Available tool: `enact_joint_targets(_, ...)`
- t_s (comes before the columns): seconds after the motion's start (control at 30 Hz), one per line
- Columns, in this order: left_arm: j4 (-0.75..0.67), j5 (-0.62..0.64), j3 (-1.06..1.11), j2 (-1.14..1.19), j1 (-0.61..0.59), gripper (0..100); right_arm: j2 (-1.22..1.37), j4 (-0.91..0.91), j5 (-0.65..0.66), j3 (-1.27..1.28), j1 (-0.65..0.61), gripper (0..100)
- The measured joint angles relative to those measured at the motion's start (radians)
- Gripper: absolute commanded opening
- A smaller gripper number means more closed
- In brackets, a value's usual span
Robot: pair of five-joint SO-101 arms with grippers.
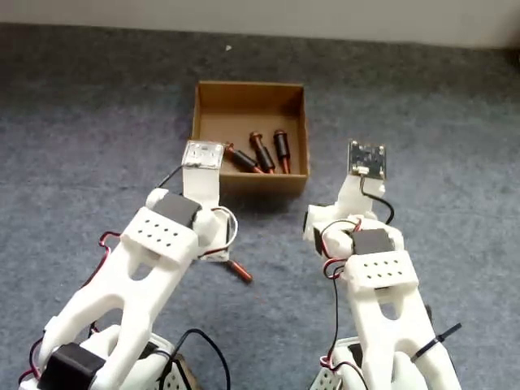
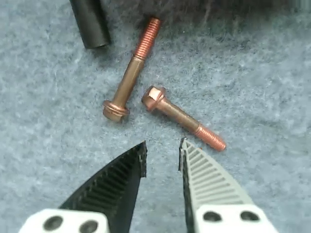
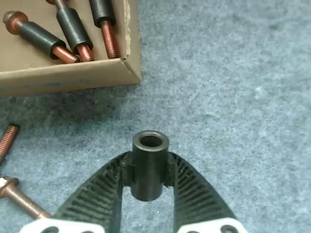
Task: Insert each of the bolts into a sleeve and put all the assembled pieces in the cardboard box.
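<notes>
two bolts on the carpet, one sleeve in the right gripper

in the high view, the cardboard box [image 1: 264, 184] stood on the grey carpet [image 1: 455, 122], beyond the two arms. three assembled pieces [image 1: 262, 153] lay inside it. one loose bolt [image 1: 240, 271] lay on the carpet beside the left arm.

in the left wrist view, the left gripper [image 2: 163, 145] was a little open and held nothing. just beyond its fingertips lay two bolts [image 2: 130, 77], their heads near each other. farther off was the end of a black tube [image 2: 90, 23].

in the right wrist view, the right gripper [image 3: 148, 167] was closed on an upright sleeve [image 3: 150, 144], with its hole facing the camera. the box corner was near, and the assembled pieces lay inside it.
</notes>
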Motion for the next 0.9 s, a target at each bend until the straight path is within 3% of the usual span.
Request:
enact_joint_targets(0.17,0.0,0.273,-0.002,0.002,0.061,15,0.0,0.0,0.0,0.0,0.0,0.5)
enact_joint_targets(0.3,-0.029,0.396,0.003,0.003,0.068,15,0.0,0.0,0.0,0.0,0.0,0.5)
enact_joint_targets(0.6,-0.331,0.456,0.216,0.003,0.074,15,0.0,0.0,0.0,0.0,0.0,0.5)
enact_joint_targets(0.9,-0.37,0.476,0.232,0.005,0.074,15,0.0,0.0,0.0,0.0,0.0,0.5)
